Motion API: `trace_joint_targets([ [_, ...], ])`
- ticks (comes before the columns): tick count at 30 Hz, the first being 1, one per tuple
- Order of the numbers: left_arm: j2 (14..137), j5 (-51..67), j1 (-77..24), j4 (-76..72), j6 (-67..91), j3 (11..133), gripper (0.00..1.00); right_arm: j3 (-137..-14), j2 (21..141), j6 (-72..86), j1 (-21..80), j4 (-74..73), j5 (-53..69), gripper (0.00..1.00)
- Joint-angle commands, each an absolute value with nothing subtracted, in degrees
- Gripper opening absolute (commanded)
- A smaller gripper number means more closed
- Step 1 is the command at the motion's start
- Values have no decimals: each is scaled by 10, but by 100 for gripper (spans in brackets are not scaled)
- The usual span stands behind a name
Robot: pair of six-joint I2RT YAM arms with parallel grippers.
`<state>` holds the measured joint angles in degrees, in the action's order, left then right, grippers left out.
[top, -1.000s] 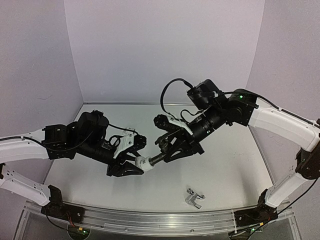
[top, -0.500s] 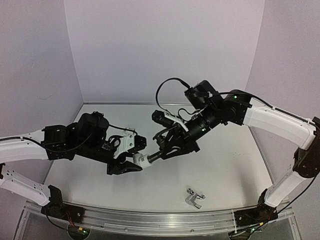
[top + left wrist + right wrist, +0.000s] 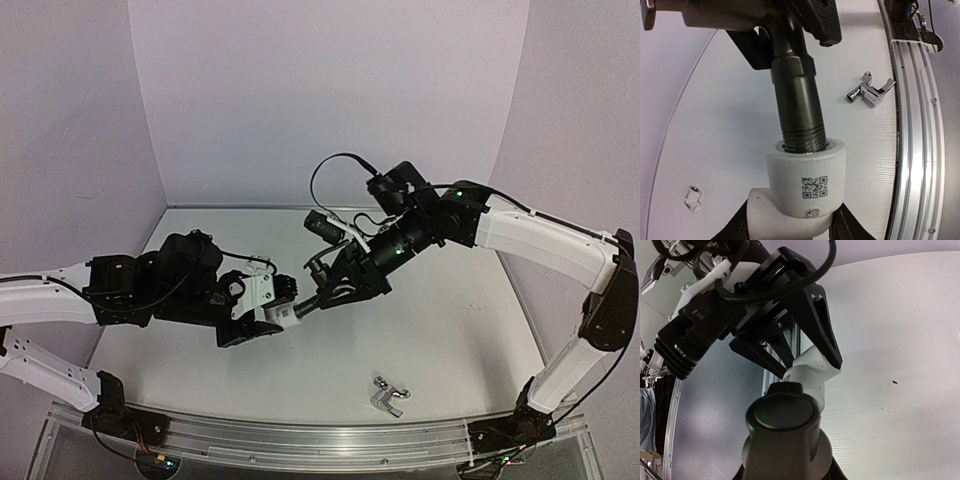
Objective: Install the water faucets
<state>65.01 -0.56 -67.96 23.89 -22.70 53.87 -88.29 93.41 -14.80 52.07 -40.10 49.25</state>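
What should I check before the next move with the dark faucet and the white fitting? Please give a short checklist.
1. Left fingers clamp the white fitting: ok.
2. Right fingers clamp the dark faucet: ok.
3. Threads started in the fitting's mouth: ok, several show above the rim.
4. Faucet straight in line with the fitting: cannot tell.
5. Chrome faucet lies on the table, apart from both arms: ok.
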Motion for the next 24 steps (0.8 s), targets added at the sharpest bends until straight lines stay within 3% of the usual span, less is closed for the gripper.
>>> trace_joint_targets([
  [1, 642, -63, -691, 126, -243, 552, 0, -869, 940, -92, 515, -346, 505, 0],
  [24, 662, -215, -716, 52, -297, 543, 0, -821, 944, 39, 491, -223, 495, 0],
])
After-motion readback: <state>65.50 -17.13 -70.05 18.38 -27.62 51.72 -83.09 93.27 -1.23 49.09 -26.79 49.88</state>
